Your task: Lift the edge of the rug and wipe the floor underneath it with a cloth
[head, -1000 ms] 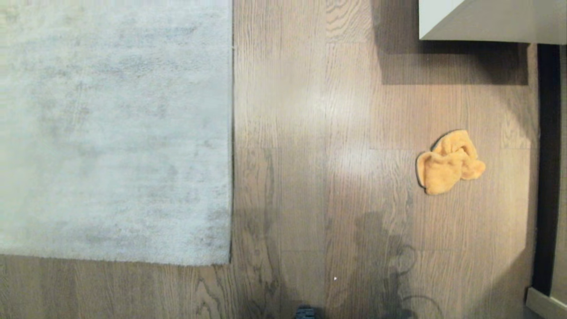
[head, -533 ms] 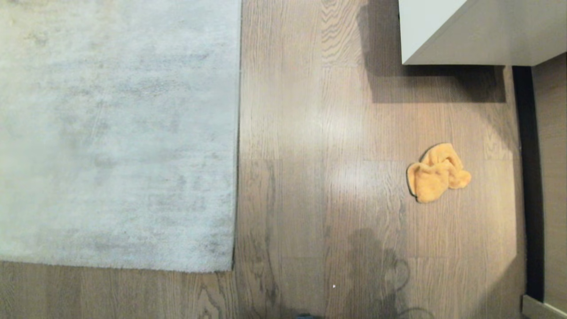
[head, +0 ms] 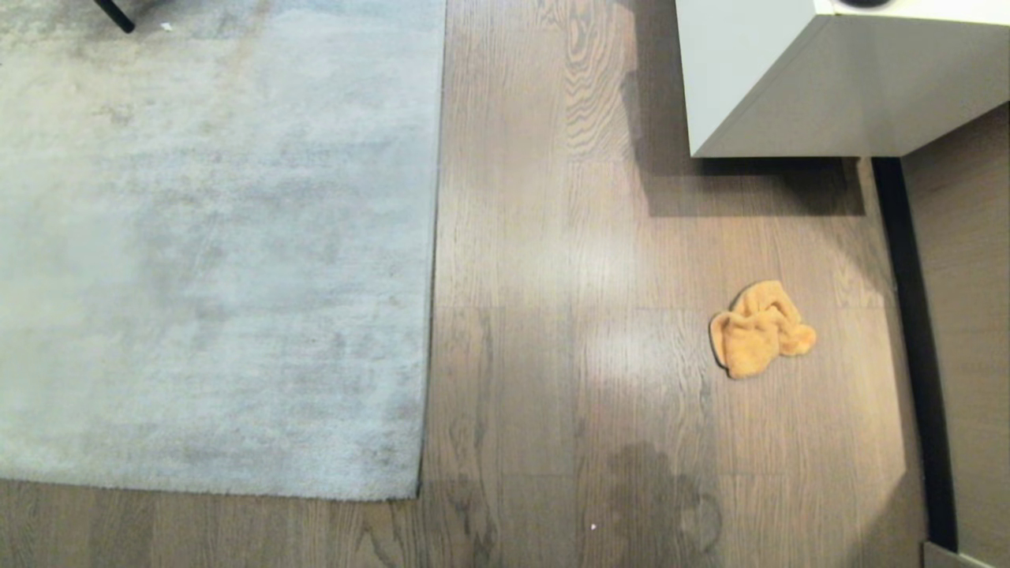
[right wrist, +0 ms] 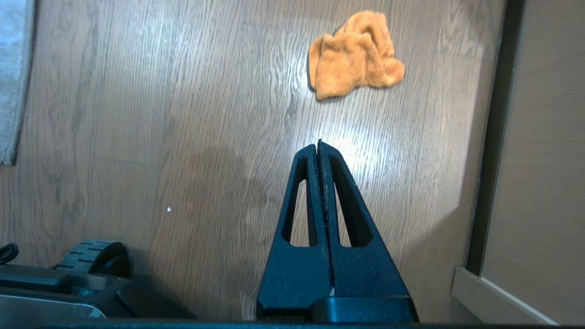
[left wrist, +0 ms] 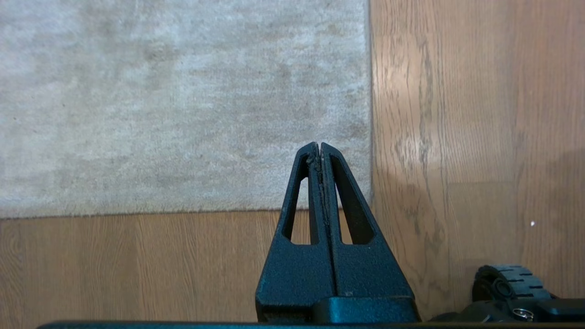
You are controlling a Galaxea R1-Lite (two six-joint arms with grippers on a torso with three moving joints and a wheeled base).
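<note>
A: Head view shows neither arm. Where's your small fluffy orange-yellow microfibre cloth (right wrist: 355, 55)?

B: Crumpled on the oak-look plank floor (right wrist: 192, 114), just ahead of your right gripper (right wrist: 319, 145), pinched closed, empty.

A: And the left gripper (left wrist: 318, 146)?

B: Closed too, empty, hanging over the pale grey short-pile rug edge (left wrist: 365, 137), ready to lift that corner.

Your head view looks steeply down on the floor (head: 552, 237), rug (head: 213, 237) left, cloth (head: 759, 330) right. Your left wrist view looks down past its gripper (left wrist: 319, 147) at the rug's near corner. Your right wrist view, past its gripper (right wrist: 318, 147), shares the cloth.
</note>
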